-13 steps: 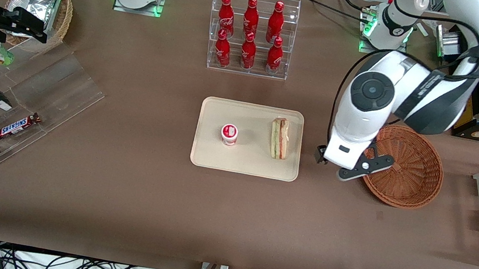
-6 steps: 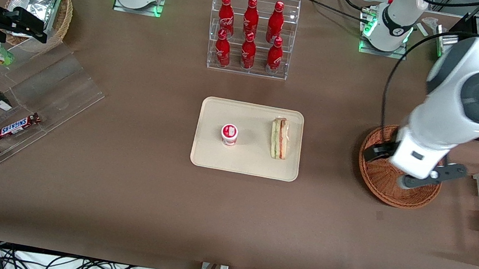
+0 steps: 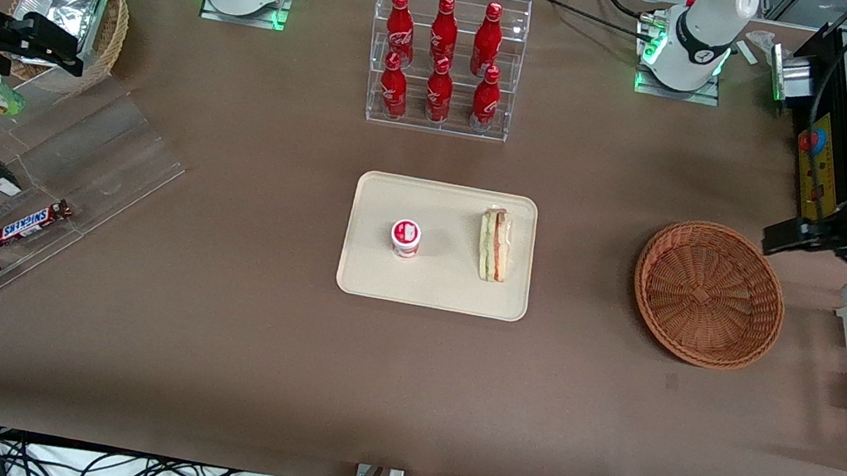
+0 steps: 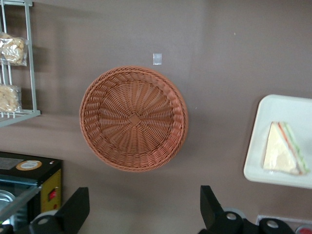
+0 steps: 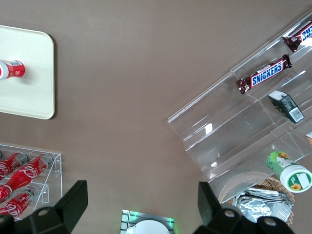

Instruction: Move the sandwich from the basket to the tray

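We see the sandwich (image 3: 494, 244) lying on the tray (image 3: 433, 286), at three o'clock from a small red-capped cup (image 3: 406, 237) in the front view. The basket (image 3: 709, 293) sits on the table (image 3: 289, 352), well apart from the tray toward the working arm's end. Our pincer (image 4: 141, 214) hangs high above the basket, fingers (image 4: 73, 212) spread wide, gripping nothing.

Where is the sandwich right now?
The sandwich lies on the tray, beside a small red-and-white cup, on its basket side; the open claw hangs above the basket.
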`<move>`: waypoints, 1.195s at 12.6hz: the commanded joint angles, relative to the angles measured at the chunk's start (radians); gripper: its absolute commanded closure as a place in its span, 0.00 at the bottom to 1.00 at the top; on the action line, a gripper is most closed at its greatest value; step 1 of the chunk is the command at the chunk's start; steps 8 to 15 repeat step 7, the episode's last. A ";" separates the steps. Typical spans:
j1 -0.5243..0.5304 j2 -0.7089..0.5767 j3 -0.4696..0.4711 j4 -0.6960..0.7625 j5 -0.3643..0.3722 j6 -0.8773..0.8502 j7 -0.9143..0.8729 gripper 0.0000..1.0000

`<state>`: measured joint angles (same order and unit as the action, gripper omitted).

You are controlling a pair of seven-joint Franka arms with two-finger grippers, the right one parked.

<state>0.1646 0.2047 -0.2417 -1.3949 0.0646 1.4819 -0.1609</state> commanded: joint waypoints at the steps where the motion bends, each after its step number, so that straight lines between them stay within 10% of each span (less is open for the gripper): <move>1: -0.057 -0.089 0.087 -0.084 -0.037 -0.002 0.162 0.00; 15: -0.054 -0.094 0.076 -0.075 -0.086 -0.005 0.192 0.00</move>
